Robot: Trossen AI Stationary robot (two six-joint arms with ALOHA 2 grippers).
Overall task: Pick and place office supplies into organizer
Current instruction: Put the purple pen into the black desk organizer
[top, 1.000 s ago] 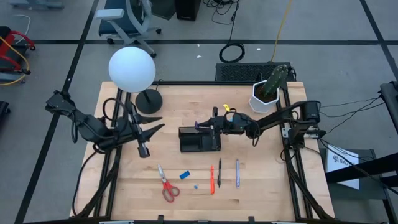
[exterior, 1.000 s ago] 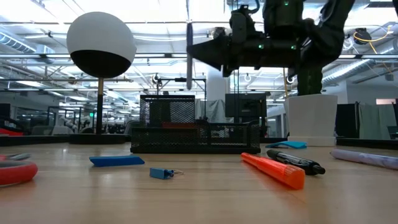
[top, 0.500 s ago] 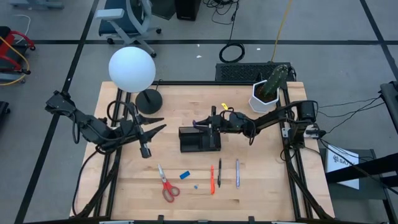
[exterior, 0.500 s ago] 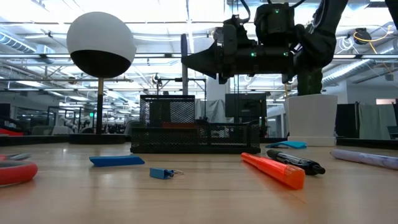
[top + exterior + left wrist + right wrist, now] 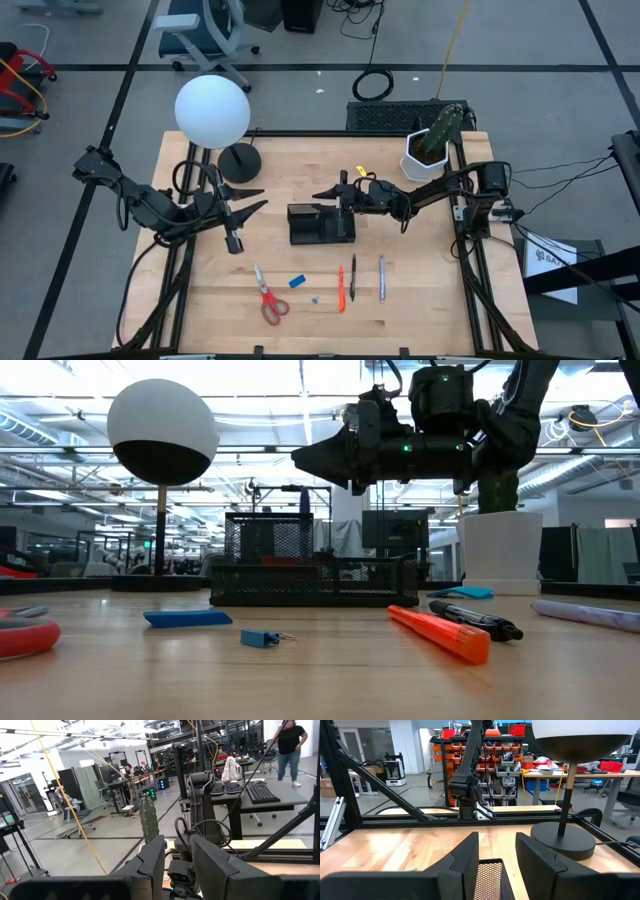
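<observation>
The black mesh organizer (image 5: pixel 320 223) (image 5: pixel 300 565) stands at the table's middle. My right gripper (image 5: pixel 322 193) (image 5: pixel 300 457) hovers level just above its far edge, open, with nothing between its fingers (image 5: pixel 497 850). Red-handled scissors (image 5: pixel 268 297), a blue block (image 5: pixel 297 281), a small blue clip (image 5: pixel 313 298) and red (image 5: pixel 341 288), black (image 5: pixel 352 278) and bluish (image 5: pixel 381 278) pens lie flat near the front edge. My left gripper (image 5: pixel 255 198) hangs open and level left of the organizer, holding nothing.
A white globe lamp (image 5: pixel 212 110) on a round black base (image 5: pixel 240 160) stands at the far left, close to my left gripper. A white potted cactus (image 5: pixel 430 148) stands at the far right corner. Bare wood lies between the organizer and the row of supplies.
My right gripper has sunk slightly over the organizer and opened. The thin pen it held upright went lower, then left the fingers and dropped into the organizer's tall compartment. My left arm has kept still.
</observation>
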